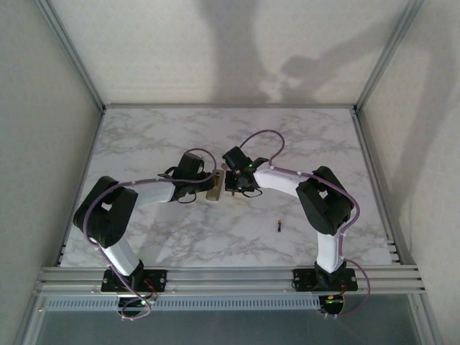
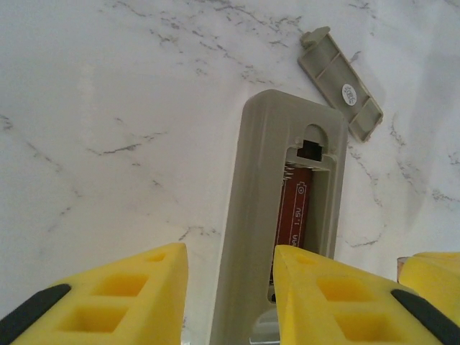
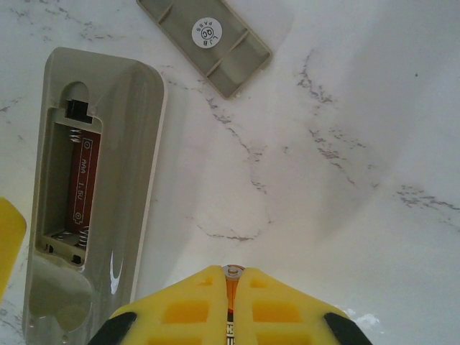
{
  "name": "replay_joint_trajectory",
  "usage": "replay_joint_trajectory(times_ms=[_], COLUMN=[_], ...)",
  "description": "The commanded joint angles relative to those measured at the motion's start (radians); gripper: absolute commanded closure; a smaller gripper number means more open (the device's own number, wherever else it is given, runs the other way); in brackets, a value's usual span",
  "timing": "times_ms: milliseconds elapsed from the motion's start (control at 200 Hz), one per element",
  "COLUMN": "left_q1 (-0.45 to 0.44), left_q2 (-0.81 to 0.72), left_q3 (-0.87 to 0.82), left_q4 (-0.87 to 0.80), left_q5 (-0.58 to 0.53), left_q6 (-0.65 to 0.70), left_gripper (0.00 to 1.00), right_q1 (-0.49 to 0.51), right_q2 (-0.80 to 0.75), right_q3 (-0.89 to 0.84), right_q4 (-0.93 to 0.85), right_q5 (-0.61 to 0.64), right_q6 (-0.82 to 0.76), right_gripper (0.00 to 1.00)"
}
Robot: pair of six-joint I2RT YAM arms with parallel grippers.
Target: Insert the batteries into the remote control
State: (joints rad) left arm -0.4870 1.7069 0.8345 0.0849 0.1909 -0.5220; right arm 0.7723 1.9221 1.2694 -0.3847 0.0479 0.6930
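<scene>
Top external: at the middle of the tabletop (image 1: 144,144) the remote control (image 1: 213,188) lies bay-up, probably light, stiff, slick, left gripper (image 2: 228,259) parted astride it; right gripper (image 3: 231,280) clamps one tiny roll-prone battery (image 3: 231,291), best pinched mid-body; spare battery (image 1: 279,226) nearer the right edge.

The left arm (image 1: 115,208) and right arm (image 1: 325,205) each bend at a raised elbow and reach inward, so their wrists nearly meet. The left claw (image 2: 228,253) points downward, its yellow fingers (image 2: 122,295) parted. The right claw (image 3: 231,273) is pinched tight on a battery (image 3: 231,287), whose tip shows between the fingertips.
</scene>
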Motion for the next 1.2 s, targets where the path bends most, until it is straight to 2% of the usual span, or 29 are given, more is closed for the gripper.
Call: replay_joint_trajectory(times_ms=[0, 436, 551, 856, 1011, 1197], left_q1=[0.009, 0.008, 0.010, -0.001, -0.001, 0.006], left_q2=[0.017, 0.046, 0.041, 0.022, 0.031, 0.032], left_q3=[0.014, 0.009, 0.000, -0.015, -0.020, -0.021], left_q4=[0.008, 0.017, 0.023, 0.037, 0.046, 0.054], left_q5=[0.032, 0.057, 0.050, 0.059, 0.070, 0.080], left_q6=[0.018, 0.018, 0.012, -0.013, -0.012, -0.012], left_gripper=[0.64, 0.64, 0.72, 0.70, 0.66, 0.66], right_q1=[0.014, 0.015, 0.017, 0.019, 0.019, 0.019], right_q2=[-0.025, -0.022, -0.027, -0.032, 0.006, 0.035], right_q3=[-0.010, -0.013, -0.009, 0.014, 0.068, 0.115], right_q4=[0.004, 0.012, 0.014, 0.098, 0.117, 0.129], right_q5=[-0.011, -0.015, -0.018, -0.020, -0.014, -0.008], right_q6=[0.003, 0.004, 0.004, -0.003, -0.020, -0.025], right_gripper=[0.92, 0.92, 0.92, 0.91, 0.91, 0.92])
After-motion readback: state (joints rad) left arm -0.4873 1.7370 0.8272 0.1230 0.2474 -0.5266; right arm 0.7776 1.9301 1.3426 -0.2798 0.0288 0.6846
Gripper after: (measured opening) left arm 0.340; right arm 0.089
